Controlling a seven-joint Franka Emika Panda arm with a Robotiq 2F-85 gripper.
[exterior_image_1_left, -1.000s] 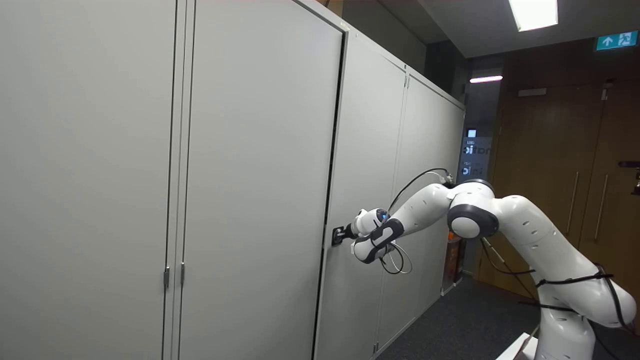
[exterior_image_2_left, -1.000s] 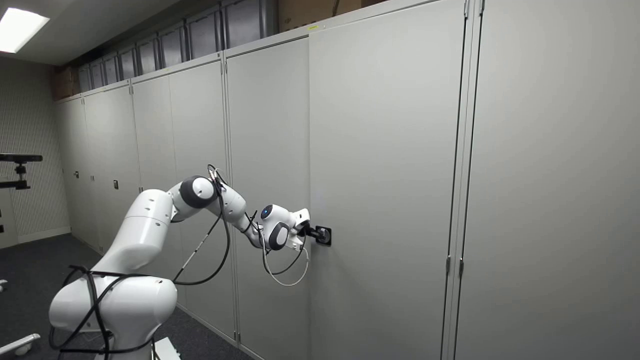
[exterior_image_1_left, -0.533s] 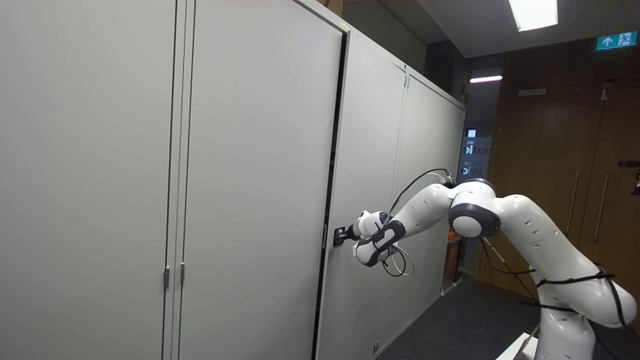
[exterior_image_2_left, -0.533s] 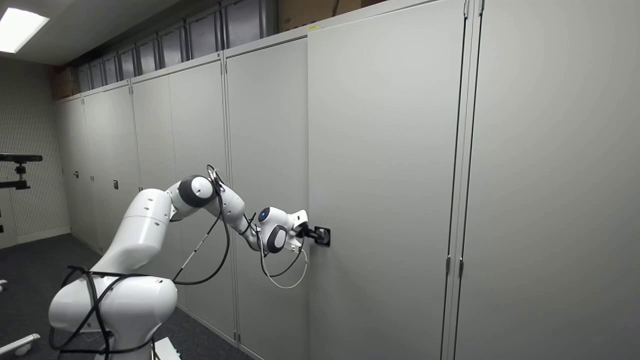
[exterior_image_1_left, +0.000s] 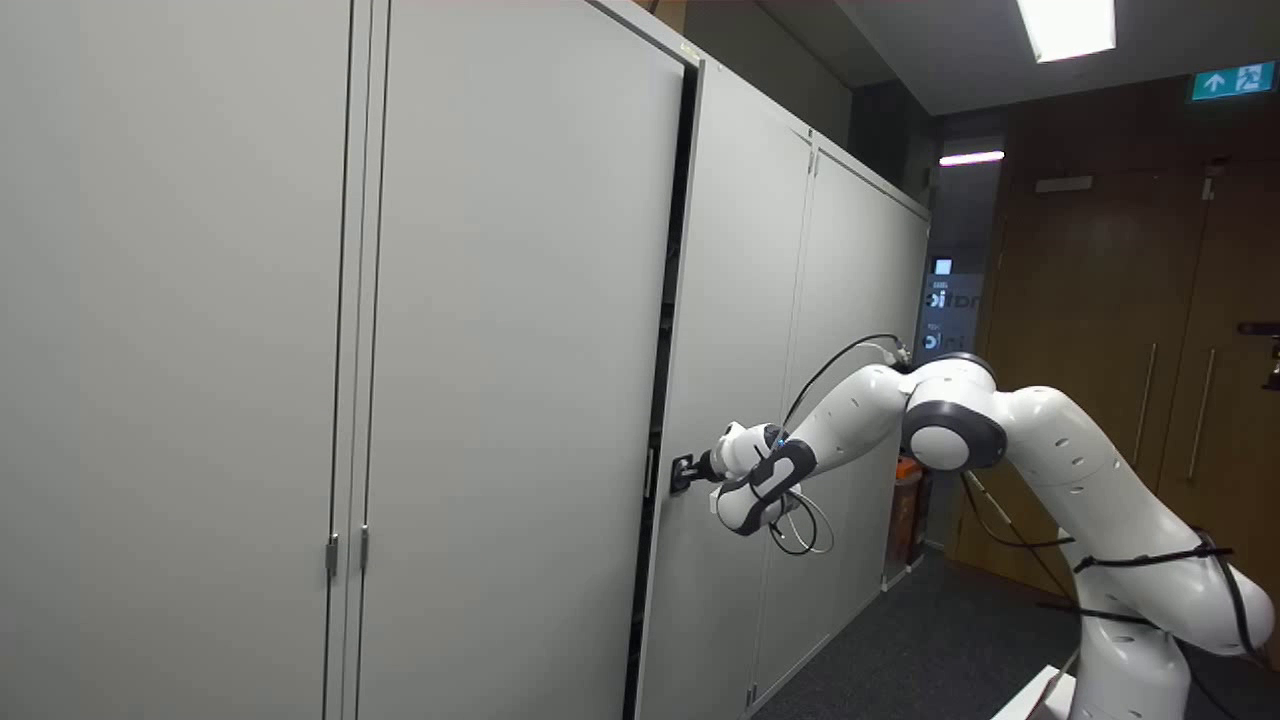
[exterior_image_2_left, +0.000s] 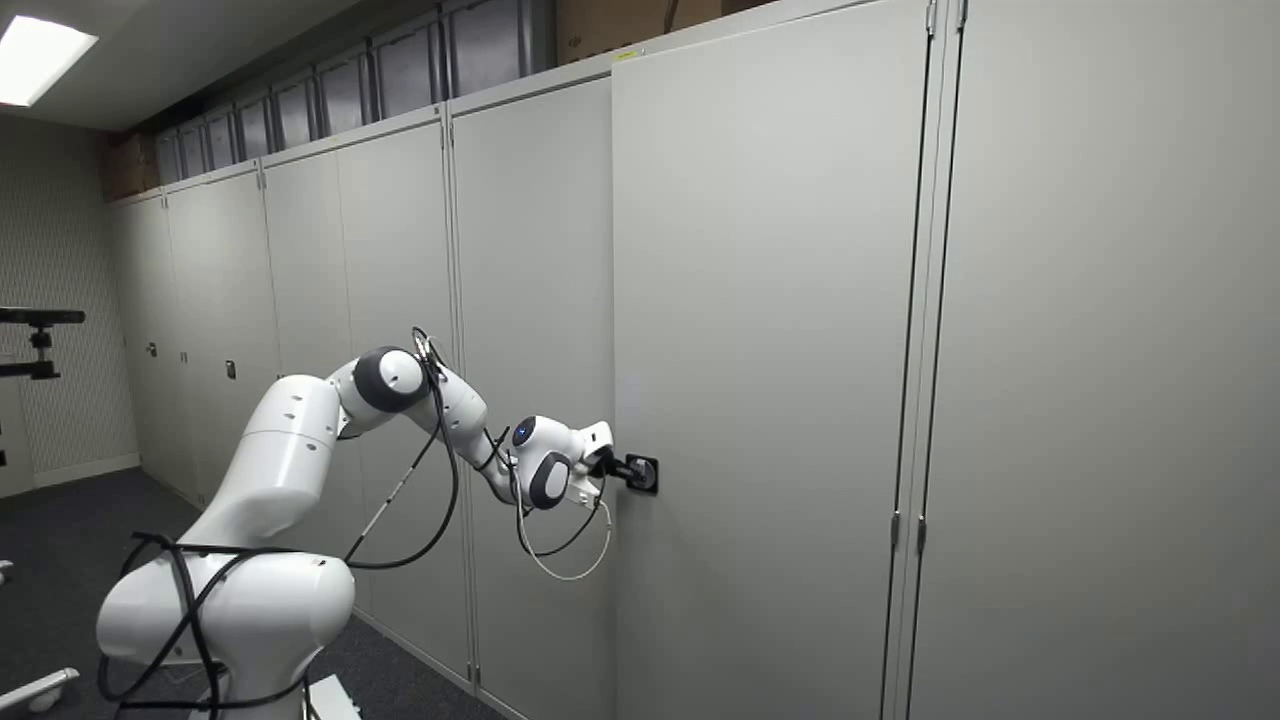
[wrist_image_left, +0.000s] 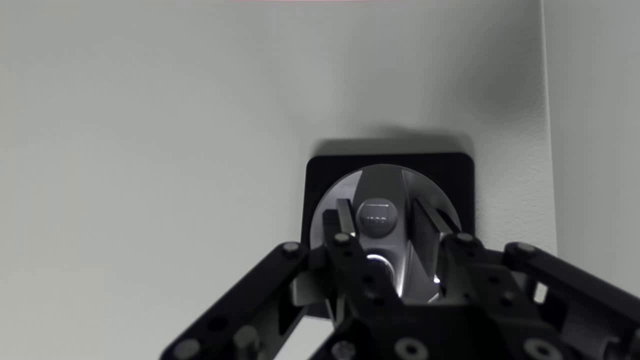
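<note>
A silver cabinet handle (wrist_image_left: 384, 185) with a round keyhole part sits on a square black plate (wrist_image_left: 320, 170) in the wrist view. My gripper (wrist_image_left: 381, 212) is closed around the handle's raised middle bar, one finger on each side. In both exterior views the gripper (exterior_image_1_left: 694, 469) reaches the plate from the arm's side. The handle belongs to a tall grey door (exterior_image_2_left: 770, 300), which stands slightly ajar. A dark gap (exterior_image_1_left: 660, 390) runs down its free edge beside the neighbouring door (exterior_image_1_left: 520, 350). The handle's lower part is hidden behind the gripper.
More grey cabinet doors (exterior_image_2_left: 530, 300) line the wall on both sides. Grey crates (exterior_image_2_left: 405, 75) stand on top of the cabinets. Loose cables (exterior_image_1_left: 800, 530) hang from the wrist. A wooden double door (exterior_image_1_left: 1100, 300) is at the back, and an orange-topped bin (exterior_image_1_left: 905, 490) stands by the cabinets.
The gripper has drawn back a little from the cabinet with the handle still between its fingers. The door has swung outward slightly, and the dark gap along its edge is wider.
</note>
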